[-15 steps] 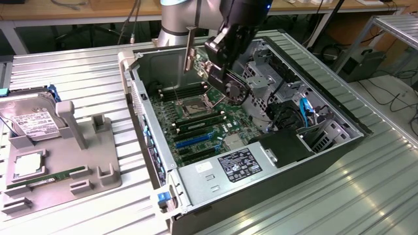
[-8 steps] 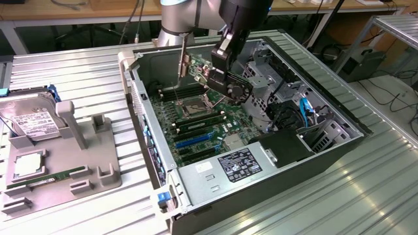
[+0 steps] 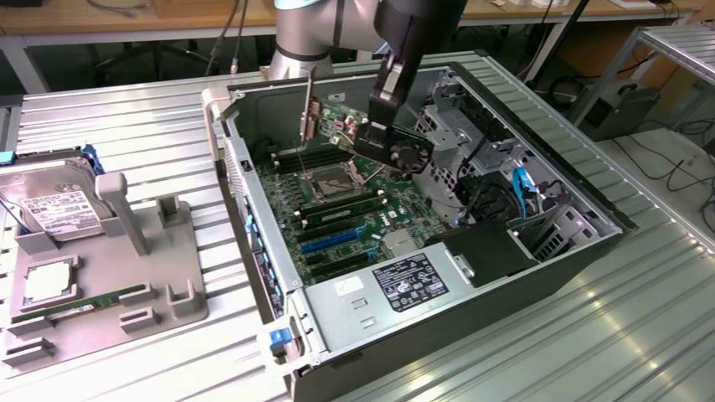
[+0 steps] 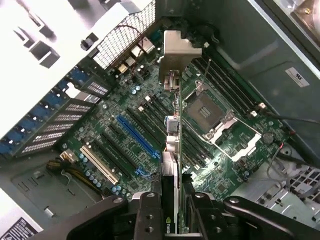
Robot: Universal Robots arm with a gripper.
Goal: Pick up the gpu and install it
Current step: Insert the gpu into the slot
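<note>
The end effector (image 4: 172,205) is pinching the gpu (image 4: 173,150). In the wrist view, two black fingers (image 4: 150,212) are closed on either side of the card's near end, and the card runs away from them edge-on. There is one arm (image 3: 300,38), one end effector and one gpu. The arm comes down from the far side of the surface (image 3: 134,126), and its black wrist section leans into the open computer case (image 3: 280,109).

From the exterior view, the gpu hangs tilted inside the case above the motherboard (image 3: 335,226) and is not seated in any slot. Its round black fan faces the exterior camera. Its one long silvery bracket (image 3: 306,109) stands upright at the end nearer the case's rear wall. I can't tell whether its lower edge touches anything.

The wrist view shows what sits under the card. There is one long blue expansion slot (image 4: 137,135) to one side and one pale slot (image 4: 100,162) beyond that. The single open CPU socket (image 4: 210,112) lies on the other side. The card's edge lies over the dark slots between the blue slot and the socket.

The exterior view takes in the rest. One power supply (image 3: 408,280) with a black label sits at the near end of the case. A grey fixture (image 3: 167,293) rests on the surface at the exterior view's left, well apart from the case. It holds one silver hard drive (image 3: 56,205), one square silvery chip (image 3: 47,280) and one narrow green memory stick (image 3: 84,303).
</note>
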